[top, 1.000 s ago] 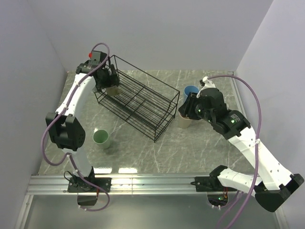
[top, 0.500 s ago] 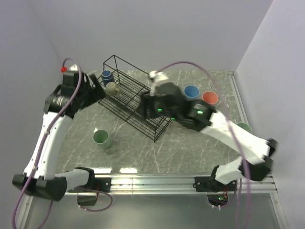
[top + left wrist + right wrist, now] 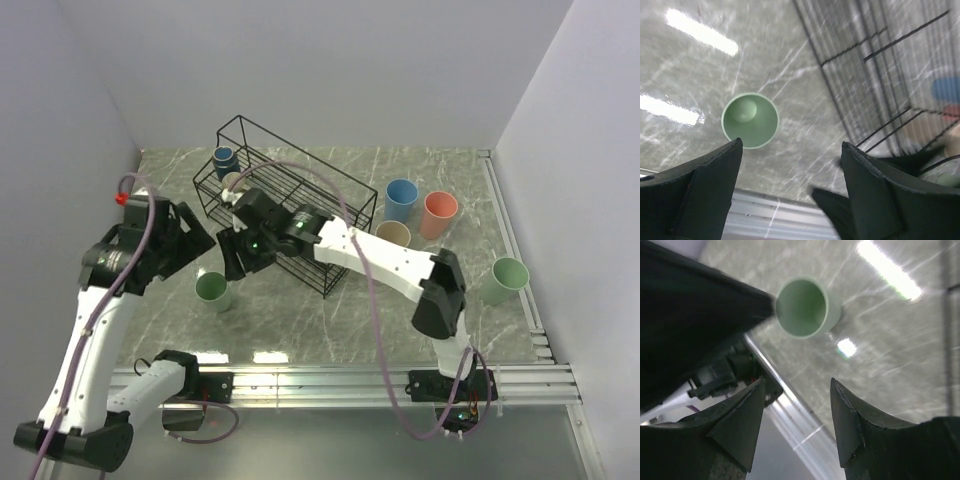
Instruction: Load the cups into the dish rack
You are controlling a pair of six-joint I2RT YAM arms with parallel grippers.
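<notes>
The black wire dish rack (image 3: 300, 215) stands at the back left, with a dark navy mug (image 3: 225, 158) and a tan mug (image 3: 235, 182) at its far end. A pale-green cup (image 3: 212, 290) stands upright in front of the rack, also in the left wrist view (image 3: 750, 120) and the right wrist view (image 3: 802, 307). My left gripper (image 3: 203, 243) (image 3: 791, 145) is open and empty above it. My right gripper (image 3: 233, 258) (image 3: 797, 382) is open and empty, close beside the left one. Blue (image 3: 401, 198), salmon (image 3: 438, 213), beige (image 3: 393, 236) and a second pale-green cup (image 3: 507, 279) stand at the right.
The right arm reaches across the near end of the rack (image 3: 880, 75). The left arm's dark body (image 3: 690, 315) fills the upper left of the right wrist view. A metal rail (image 3: 330, 380) runs along the table's near edge. Grey walls enclose three sides.
The right arm has swung left, past the rack, to the pale-green cup. The left gripper has drawn back from the rack's far end toward the same cup.
</notes>
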